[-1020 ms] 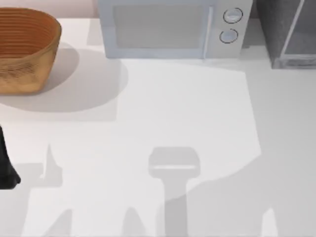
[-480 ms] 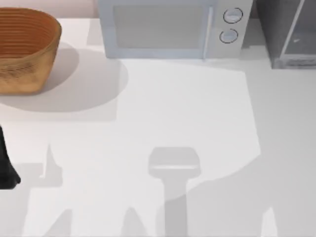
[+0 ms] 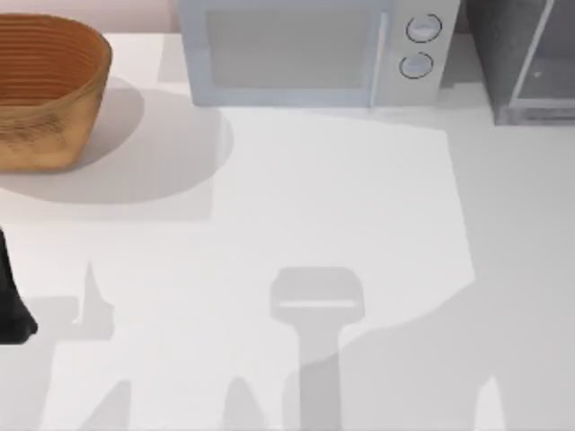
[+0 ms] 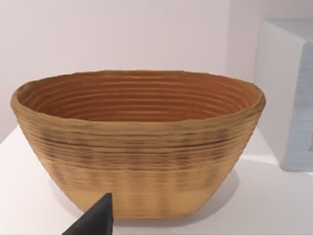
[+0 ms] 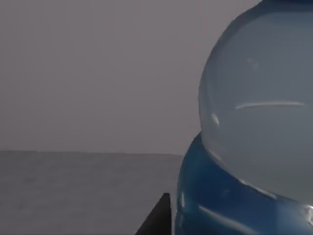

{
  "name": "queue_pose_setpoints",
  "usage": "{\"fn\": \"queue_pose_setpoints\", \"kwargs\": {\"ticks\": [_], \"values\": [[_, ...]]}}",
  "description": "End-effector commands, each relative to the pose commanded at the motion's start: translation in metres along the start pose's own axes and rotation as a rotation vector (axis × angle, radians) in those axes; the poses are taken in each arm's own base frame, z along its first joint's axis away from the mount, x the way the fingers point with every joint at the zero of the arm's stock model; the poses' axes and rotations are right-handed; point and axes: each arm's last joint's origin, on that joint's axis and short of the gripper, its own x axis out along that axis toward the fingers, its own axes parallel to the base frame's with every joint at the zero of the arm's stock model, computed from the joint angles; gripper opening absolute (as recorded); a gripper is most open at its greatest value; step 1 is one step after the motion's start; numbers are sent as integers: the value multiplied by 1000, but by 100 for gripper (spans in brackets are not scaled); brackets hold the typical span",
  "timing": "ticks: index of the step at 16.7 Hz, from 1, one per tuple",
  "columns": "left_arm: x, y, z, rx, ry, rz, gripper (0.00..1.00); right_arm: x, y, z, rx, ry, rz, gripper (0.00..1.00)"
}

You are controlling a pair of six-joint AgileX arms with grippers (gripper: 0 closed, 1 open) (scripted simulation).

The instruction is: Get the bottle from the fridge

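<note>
Fridge at the bench's far right corner, dark grey, its lighter framed door panel swung aside, just right of the pale blue-grey microwave with two round dials. Woven basket well to the left of the microwave, at the bench's far left.

Bottle very close before the right wrist camera: translucent pale-grey body bulging above a blue label band, standing on a dark grey surface against a plain grey wall that looks like the fridge's interior. One dark fingertip of the right gripper just beside the blue band; cannot tell whether the fingers are apart or closing on it.

Left arm parked at the bench's left edge, well in front of the basket. In the left wrist view, basket straight ahead, one dark fingertip low before it; spread of the fingers impossible to tell.
</note>
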Motion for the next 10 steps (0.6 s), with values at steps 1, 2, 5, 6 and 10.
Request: {"fn": "queue_pose_setpoints", "kwargs": {"ticks": [1,2,5,6,10], "values": [[0,0,0,0,0,0,100,0,0,6,-1,-2,0,0],[0,0,0,0,0,0,100,0,0,13,0,-2,0,0],[0,0,0,0,0,0,100,0,-1,39,1,5,0,0],[0,0,0,0,0,0,100,0,-1,46,1,2,0,0],[0,0,0,0,0,0,100,-1,-1,46,3,6,1,0]]}}
